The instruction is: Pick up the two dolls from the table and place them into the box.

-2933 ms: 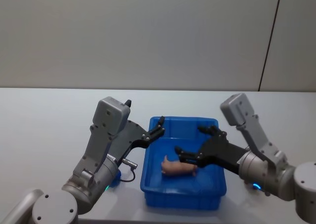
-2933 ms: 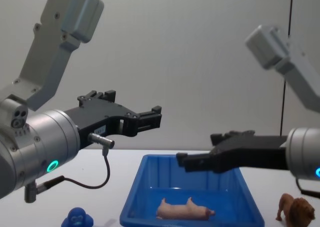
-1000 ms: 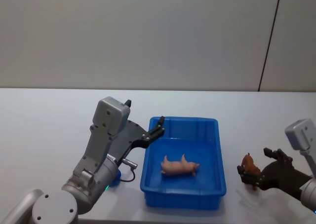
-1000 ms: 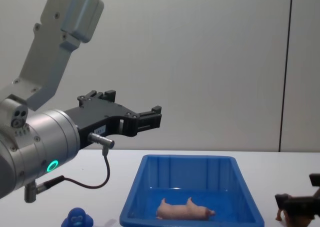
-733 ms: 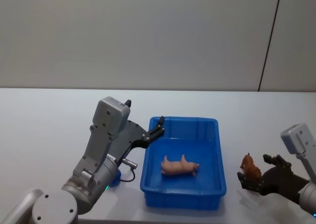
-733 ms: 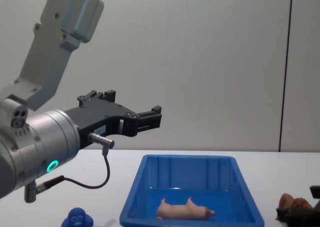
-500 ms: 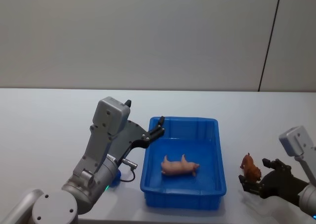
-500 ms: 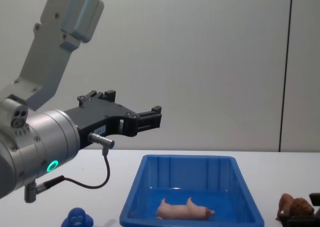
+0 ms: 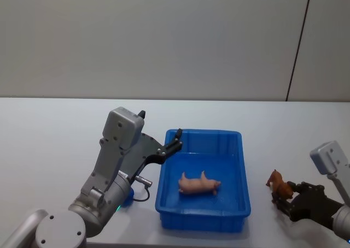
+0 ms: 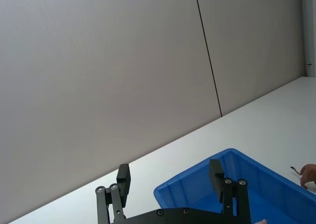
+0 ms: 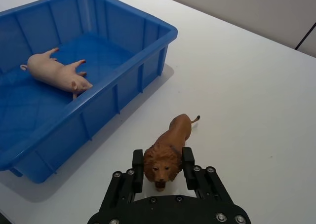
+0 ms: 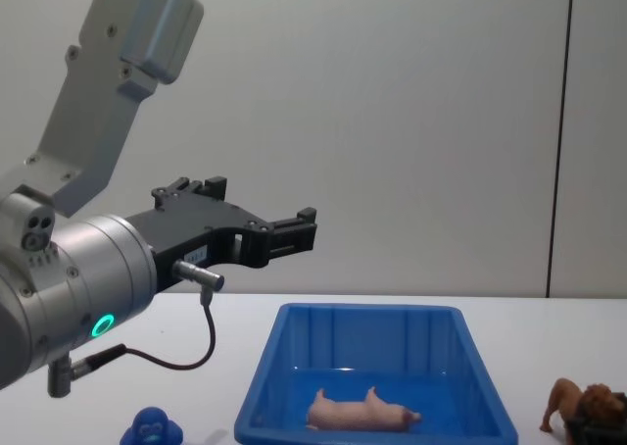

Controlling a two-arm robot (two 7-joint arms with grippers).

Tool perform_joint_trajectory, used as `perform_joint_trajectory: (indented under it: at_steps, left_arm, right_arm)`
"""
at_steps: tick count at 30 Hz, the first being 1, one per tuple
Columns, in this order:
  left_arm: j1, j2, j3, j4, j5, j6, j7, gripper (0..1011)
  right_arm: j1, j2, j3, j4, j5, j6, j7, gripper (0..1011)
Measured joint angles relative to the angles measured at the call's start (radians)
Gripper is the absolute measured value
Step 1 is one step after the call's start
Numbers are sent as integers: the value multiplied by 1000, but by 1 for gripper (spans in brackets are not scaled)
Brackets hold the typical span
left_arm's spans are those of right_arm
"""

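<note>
The left arm (image 12: 78,278) is showing a silver-grey rounded shell at the left of the chest frame, with a green ring (image 12: 102,324) glowing on it and a thin black cable (image 12: 211,332) looping beneath. The left pincer (image 10: 169,173) and right pincer (image 11: 163,160) are showing matte black, studded with small silver screws (image 11: 117,174).

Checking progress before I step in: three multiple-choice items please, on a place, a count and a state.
1. Where is the pig? A) in the box B) on the table C) in the left gripper
2. Dolls in the box? A) none B) one C) two
3. The right gripper's jaws? A) open above the box B) closed on the lion's head C) closed on nothing
1 A: it lies on the box floor.
2 B: the pig alone; the lion stands on the table.
3 B: the jaws press both sides of its mane; the left gripper hangs open by the box's left rim.
</note>
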Motion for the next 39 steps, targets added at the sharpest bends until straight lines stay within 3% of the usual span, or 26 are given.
perform_joint_trajectory:
  at_steps: [4, 25, 31, 39]
  left_arm:
    - [0, 0, 0, 0, 0, 0, 0, 1001]
    - [0, 0, 0, 0, 0, 0, 0, 1002]
    - [0, 0, 0, 0, 0, 0, 0, 1002]
    - [0, 0, 0, 0, 0, 0, 0, 1001]
  right_arm:
    - [-2, 1, 2, -4, 2, -10, -6, 418]
    - [29, -16, 12, -49, 19, -152, -50, 418]
    - [59, -37, 4, -60, 19, -188, -21, 418]
    - [98, -69, -18, -52, 0, -195, 30, 418]
